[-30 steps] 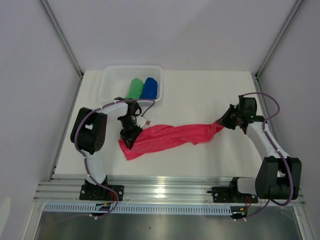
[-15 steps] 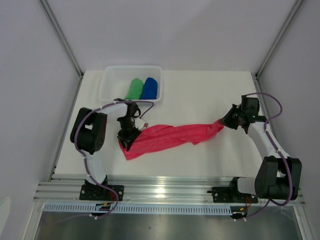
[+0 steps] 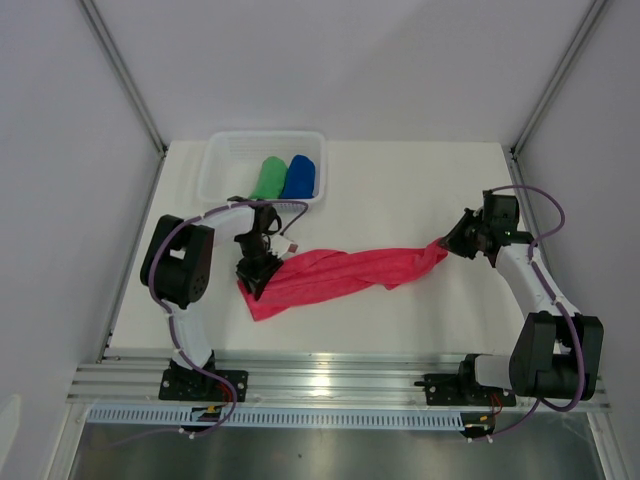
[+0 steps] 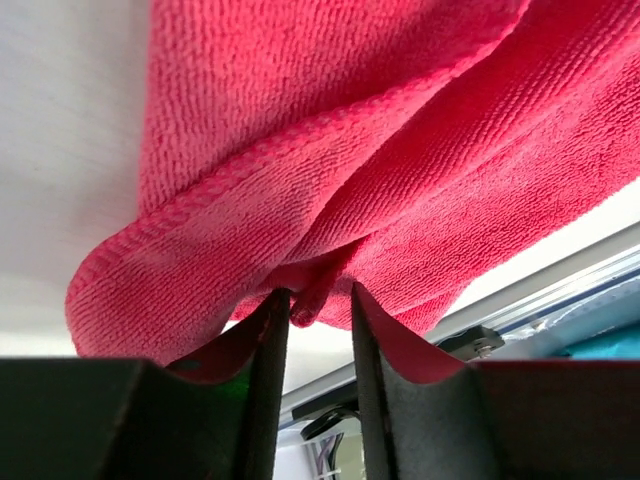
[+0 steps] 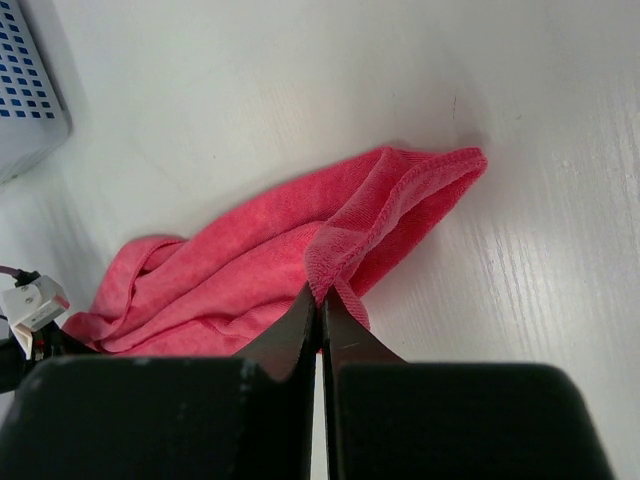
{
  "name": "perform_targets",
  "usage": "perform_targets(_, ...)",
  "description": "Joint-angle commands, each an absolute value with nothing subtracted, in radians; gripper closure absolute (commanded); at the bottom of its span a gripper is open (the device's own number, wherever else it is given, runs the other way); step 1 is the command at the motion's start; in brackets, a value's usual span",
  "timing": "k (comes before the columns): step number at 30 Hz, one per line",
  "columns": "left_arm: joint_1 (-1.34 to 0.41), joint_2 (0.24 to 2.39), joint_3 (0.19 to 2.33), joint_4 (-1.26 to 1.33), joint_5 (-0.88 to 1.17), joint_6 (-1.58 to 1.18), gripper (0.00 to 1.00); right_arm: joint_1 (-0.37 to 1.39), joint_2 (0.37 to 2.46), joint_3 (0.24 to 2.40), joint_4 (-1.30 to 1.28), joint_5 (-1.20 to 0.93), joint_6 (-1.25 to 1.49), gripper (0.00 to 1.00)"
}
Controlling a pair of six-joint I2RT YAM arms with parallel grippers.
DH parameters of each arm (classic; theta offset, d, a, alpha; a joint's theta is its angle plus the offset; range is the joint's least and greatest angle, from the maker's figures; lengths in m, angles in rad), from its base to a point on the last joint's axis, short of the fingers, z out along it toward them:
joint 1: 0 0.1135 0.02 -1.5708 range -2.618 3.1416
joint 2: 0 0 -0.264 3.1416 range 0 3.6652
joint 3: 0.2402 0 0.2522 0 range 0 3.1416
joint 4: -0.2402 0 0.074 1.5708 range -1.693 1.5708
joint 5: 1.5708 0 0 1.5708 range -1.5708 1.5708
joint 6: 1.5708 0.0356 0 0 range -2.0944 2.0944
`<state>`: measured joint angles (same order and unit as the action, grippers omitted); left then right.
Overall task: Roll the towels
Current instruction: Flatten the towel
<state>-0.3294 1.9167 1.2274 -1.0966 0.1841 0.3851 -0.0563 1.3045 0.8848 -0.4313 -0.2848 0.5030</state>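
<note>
The pink-red towel (image 3: 340, 272) lies stretched in a long bunched band across the table, from left to right. My left gripper (image 3: 255, 280) is at its left end. In the left wrist view the jaws (image 4: 320, 300) stand a little apart with a small fold of the towel (image 4: 350, 150) between their tips. My right gripper (image 3: 447, 245) holds the right end. Its jaws (image 5: 321, 295) are shut tight on the hem of the towel (image 5: 260, 250). The green towel (image 3: 268, 177) and the blue towel (image 3: 300, 176) lie rolled side by side in the basket.
The white mesh basket (image 3: 215, 170) stands at the back left, just behind my left arm; its corner shows in the right wrist view (image 5: 25, 90). Aluminium frame posts rise at both back corners. A metal rail runs along the near edge.
My left gripper has shifted slightly left and nearer, and my right gripper slightly right, drawing the pink-red towel a little tauter. The right one has been still for the last half second.
</note>
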Motion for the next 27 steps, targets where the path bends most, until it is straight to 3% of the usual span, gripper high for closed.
perform_targets(1, -0.322, 1.934, 1.247, -1.101, 0.247, 0.393, 0.67, -0.061, 1.307, 0.916, -0.411, -0.281, 0.491, 1.0)
perform_targets(6, -0.322, 1.959, 1.229, -1.068, 0.195, 0.397, 0.74, -0.064, 1.299, 0.916, -0.416, -0.276, 0.486, 1.0)
perform_targets(10, -0.322, 1.948, 1.229, -1.078, 0.202, 0.399, 0.99, -0.071, 1.287, 0.914, -0.42, -0.27, 0.488, 1.0)
perform_targets(17, -0.318, 1.847, 1.293, -1.18, 0.284, 0.41, 0.99, -0.116, 1.266, 0.949, -0.452, -0.293, 0.486, 1.0)
perform_targets(27, -0.245, 1.672, 1.632, -1.347, 0.361, 0.475, 0.99, -0.274, 1.236, 1.146, -0.515, -0.416, 0.472, 1.0)
